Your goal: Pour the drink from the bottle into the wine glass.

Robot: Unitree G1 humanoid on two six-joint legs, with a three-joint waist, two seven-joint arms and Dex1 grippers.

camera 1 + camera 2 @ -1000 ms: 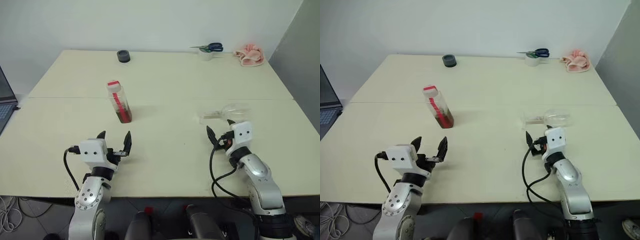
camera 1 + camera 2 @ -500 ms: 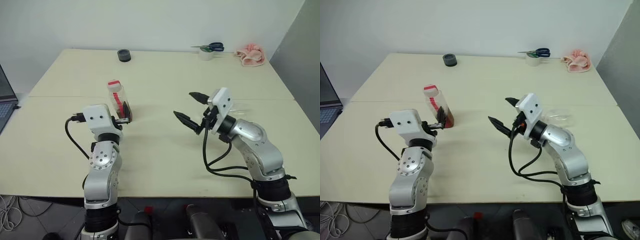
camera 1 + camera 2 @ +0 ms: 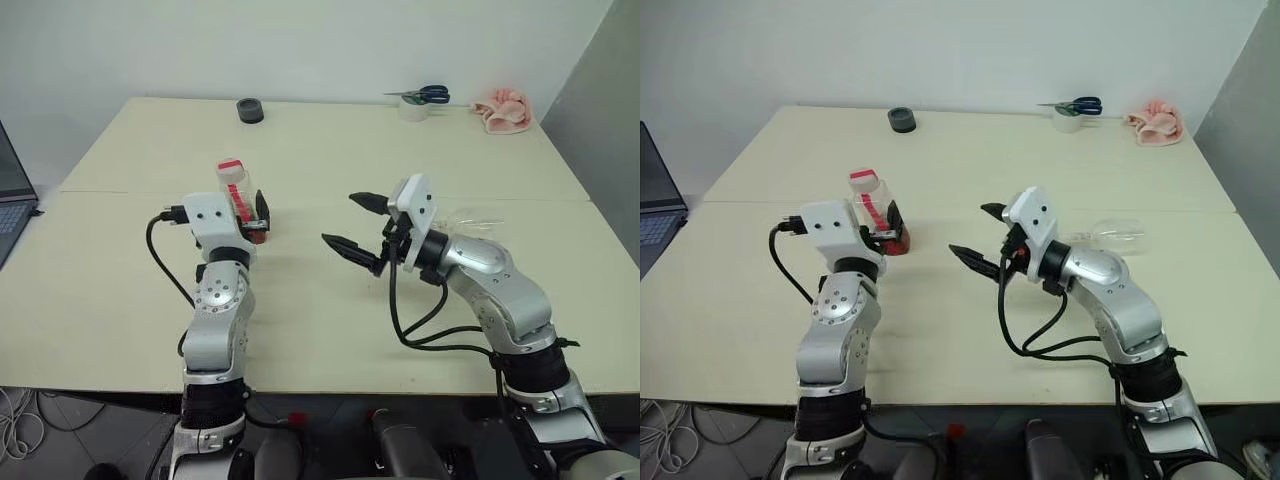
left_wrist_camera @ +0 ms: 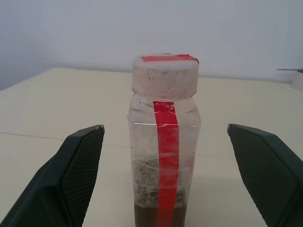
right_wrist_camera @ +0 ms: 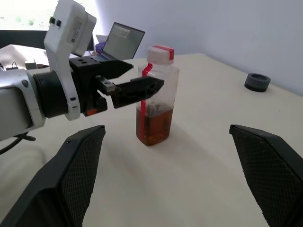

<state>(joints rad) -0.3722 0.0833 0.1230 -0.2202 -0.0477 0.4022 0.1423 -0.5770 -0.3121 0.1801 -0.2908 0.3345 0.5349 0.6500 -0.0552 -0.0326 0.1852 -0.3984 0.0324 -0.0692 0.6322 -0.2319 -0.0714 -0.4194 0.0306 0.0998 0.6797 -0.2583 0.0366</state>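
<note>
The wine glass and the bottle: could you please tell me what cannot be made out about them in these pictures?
- Wine glass: it lies on its side in the eye views; the right arm covers its stem and foot.
- Bottle: the left wrist view's bottom edge cuts off its base, so the drink shows only as a thin band there.
- Bottle in the eye views: the left gripper hides its lower half; contact cannot be judged.

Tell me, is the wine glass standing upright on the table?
No, the wine glass lies on its side on the table.
</note>
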